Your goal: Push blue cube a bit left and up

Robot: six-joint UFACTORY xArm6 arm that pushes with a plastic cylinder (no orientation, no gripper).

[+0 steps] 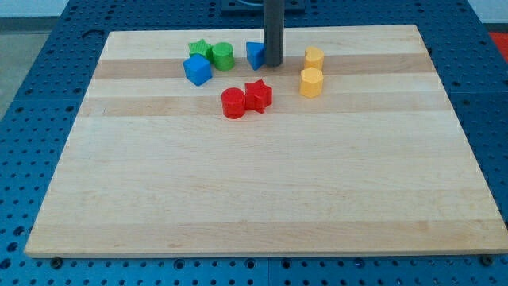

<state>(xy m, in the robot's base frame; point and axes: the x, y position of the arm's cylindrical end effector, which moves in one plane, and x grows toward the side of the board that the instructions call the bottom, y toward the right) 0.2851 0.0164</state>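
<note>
The blue cube (197, 70) sits on the wooden board (262, 191) near the view's top left, just below a green star (199, 50) and a green cylinder (222, 56). My rod comes down from the view's top, and my tip (272, 64) rests against the right side of a second blue block (255, 55), whose shape is partly hidden by the rod. The tip is well to the right of the blue cube and does not touch it.
A red cylinder (233, 103) and a red star (257, 95) touch each other below the blue blocks. Two yellow blocks (313, 57) (311, 82) stand right of my tip. A blue pegboard (48, 95) surrounds the board.
</note>
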